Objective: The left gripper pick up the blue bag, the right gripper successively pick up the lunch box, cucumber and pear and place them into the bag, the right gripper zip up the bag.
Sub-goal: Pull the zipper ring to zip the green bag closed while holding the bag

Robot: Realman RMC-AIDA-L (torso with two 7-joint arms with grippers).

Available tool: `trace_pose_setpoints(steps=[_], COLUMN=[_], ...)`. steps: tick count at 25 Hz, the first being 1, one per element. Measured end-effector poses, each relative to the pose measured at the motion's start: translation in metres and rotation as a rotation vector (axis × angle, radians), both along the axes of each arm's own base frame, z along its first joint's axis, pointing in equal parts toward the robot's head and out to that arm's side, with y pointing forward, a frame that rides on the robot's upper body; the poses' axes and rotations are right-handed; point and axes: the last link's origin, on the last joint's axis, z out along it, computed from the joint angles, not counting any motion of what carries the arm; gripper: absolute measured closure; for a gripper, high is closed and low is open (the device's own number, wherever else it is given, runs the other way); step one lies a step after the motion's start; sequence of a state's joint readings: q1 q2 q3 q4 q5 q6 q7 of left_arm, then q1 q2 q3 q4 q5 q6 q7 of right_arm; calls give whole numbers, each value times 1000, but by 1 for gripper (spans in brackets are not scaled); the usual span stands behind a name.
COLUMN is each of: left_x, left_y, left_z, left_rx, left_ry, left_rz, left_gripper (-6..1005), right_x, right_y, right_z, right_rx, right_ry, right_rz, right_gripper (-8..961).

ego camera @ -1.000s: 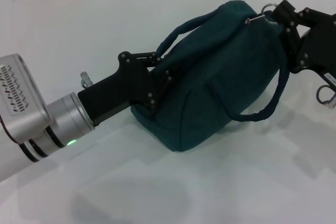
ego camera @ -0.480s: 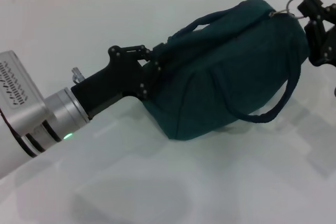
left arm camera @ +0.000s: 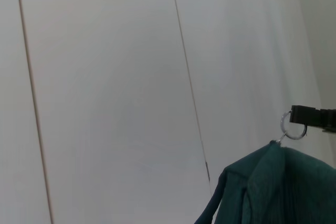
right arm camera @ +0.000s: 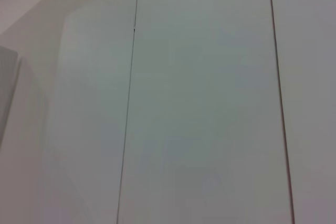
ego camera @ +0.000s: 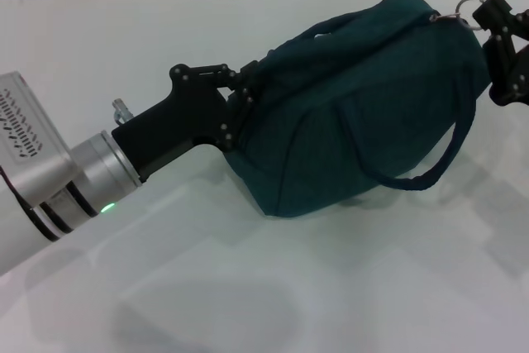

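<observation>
White tabletop (ego camera: 124,55); bulging fabric blue bag (ego camera: 364,113), silver ring pull (ego camera: 467,7)

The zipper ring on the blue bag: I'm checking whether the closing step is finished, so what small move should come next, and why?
Probably the right gripper should let go of the silver ring. The ring sits at the far end of the blue bag, no opening shows along the top, and the left gripper holds the other end, so the zip looks fully drawn.
</observation>
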State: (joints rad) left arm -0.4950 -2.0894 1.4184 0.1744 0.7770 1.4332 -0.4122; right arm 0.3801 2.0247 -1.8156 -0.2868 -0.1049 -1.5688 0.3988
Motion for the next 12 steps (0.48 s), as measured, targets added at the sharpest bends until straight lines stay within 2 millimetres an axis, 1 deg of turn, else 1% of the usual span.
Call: trace_pose_setpoints(steps=[5,12], left_x=[3,3], left_y=[0,-2], left_z=[-1,-3], left_rx=[4,47], left_ry=[-11,24], left_rz=[-2,-33], left_gripper=[941,943], right_x=[-1,-1], right_y=[0,1], right_z=[-1,0], right_rx=[-4,-1], right_ry=[-2,-2], right_rz=[3,2], right_gripper=[935,935])
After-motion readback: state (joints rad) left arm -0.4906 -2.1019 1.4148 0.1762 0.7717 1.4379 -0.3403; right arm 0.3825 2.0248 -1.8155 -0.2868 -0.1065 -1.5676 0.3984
